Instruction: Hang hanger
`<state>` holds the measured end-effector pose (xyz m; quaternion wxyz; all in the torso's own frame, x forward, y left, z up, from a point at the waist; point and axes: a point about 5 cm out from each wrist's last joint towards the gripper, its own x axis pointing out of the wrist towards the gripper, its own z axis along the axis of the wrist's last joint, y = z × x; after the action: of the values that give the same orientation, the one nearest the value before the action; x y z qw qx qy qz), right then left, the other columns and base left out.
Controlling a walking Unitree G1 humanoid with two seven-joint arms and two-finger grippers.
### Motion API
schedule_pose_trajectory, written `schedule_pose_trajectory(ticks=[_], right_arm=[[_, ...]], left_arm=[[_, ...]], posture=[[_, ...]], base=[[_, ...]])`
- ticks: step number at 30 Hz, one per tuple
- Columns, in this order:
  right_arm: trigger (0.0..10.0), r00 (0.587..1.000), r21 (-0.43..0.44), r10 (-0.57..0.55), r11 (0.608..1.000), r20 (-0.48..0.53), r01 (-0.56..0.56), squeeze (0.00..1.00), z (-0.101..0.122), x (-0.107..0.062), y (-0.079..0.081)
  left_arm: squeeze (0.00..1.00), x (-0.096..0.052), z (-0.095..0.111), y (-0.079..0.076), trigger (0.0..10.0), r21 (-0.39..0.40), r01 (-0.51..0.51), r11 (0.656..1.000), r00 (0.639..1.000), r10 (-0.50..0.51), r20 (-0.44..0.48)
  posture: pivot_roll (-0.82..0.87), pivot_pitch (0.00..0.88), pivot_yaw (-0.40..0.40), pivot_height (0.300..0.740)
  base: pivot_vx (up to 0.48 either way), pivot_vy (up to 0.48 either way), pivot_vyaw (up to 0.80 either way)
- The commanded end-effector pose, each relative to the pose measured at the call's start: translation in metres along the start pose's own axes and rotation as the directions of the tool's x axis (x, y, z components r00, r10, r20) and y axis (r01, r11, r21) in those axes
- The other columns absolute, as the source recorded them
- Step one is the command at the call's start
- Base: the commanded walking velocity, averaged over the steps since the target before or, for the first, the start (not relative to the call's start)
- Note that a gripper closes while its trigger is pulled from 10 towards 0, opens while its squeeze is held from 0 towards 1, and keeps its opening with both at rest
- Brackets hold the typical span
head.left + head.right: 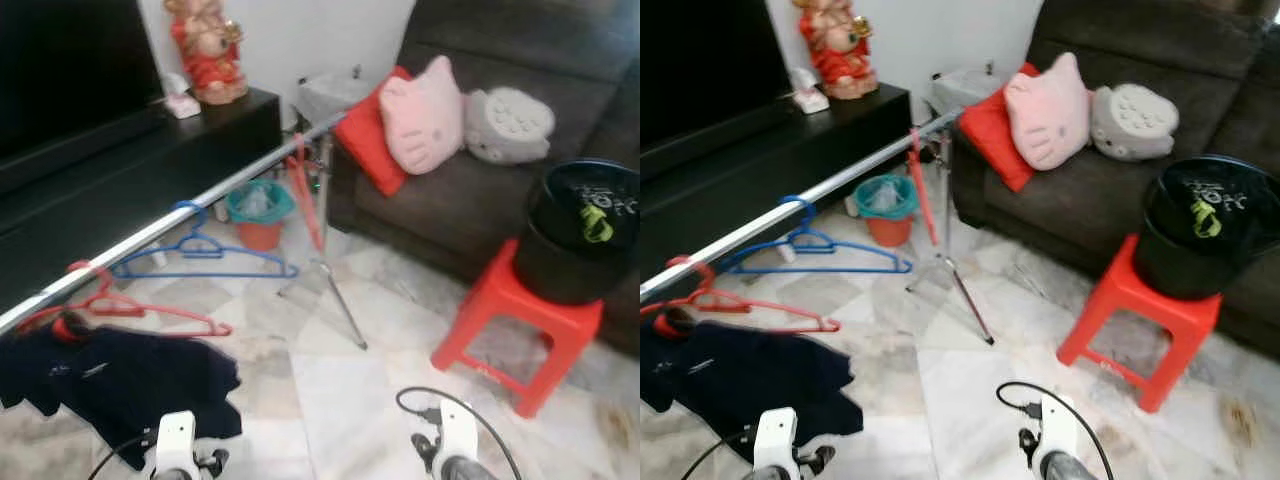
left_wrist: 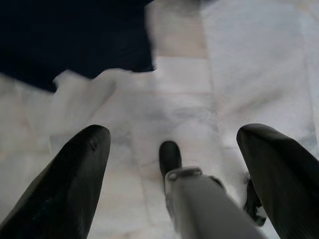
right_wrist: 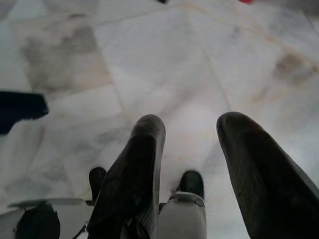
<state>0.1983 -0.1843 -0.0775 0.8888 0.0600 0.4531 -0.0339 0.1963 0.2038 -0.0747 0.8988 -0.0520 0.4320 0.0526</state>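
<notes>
Head cams: I see the rail (image 1: pixel 180 215) running diagonally on its tripod (image 1: pixel 325 270). Blue hanger (image 1: pixel 200 250) and red hanger (image 1: pixel 120 305) are hooked on it already, navy shirt (image 1: pixel 120 385) at the near end. Nothing in hand; both arms low, both moving.

L wrist: left gripper (image 2: pixel 174 164) wide open, empty, over marble floor (image 2: pixel 249 59), shirt edge beyond.

R wrist: right gripper (image 3: pixel 192 149) parted, empty, pointing at floor.

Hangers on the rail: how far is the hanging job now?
Done: a blue hanger, a red hanger and a dark shirt hang on the silver rail. In hand: nothing; the left gripper and right gripper are open and empty over the floor. What is left cannot be told.
</notes>
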Motion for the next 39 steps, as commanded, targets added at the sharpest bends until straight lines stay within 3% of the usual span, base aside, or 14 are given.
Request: schedule_pose_trajectory(ticks=[1, 21, 39], right_arm=[[10.0, 1.0, 0.009, -0.021, 1.0, 0.0, 0.021, 0.0, 0.0014, -0.0001, -0.0037], [10.0, 1.0, 0.022, -0.025, 0.999, 0.003, 0.025, 0.0, 0.0002, -0.0006, -0.0053], [10.0, 0.999, 0.056, -0.031, 0.998, 0.02, 0.029, 0.0, -0.0007, -0.0009, -0.0051]], left_arm=[[0.0, 0.0012, 0.0006, -0.0076, 10.0, 0.009, 0.02, 1.0, 1.0, -0.02, -0.007], [0.0, 0.0016, 0.0034, -0.008, 10.0, 0.019, 0.029, 0.999, 1.0, -0.029, 0.001], [0.0, 0.0021, 0.0061, -0.0103, 10.0, 0.035, 0.043, 0.998, 0.999, -0.044, 0.011]], posture=[[-0.07, 0.0, 0.019, 0.74], [-0.08, 0.0, 0.027, 0.74], [-0.08, 0.0, 0.032, 0.74]], base=[[0.296, 0.0, -0.69], [0.295, 0.0, -0.67], [0.296, 0.0, 0.0]])
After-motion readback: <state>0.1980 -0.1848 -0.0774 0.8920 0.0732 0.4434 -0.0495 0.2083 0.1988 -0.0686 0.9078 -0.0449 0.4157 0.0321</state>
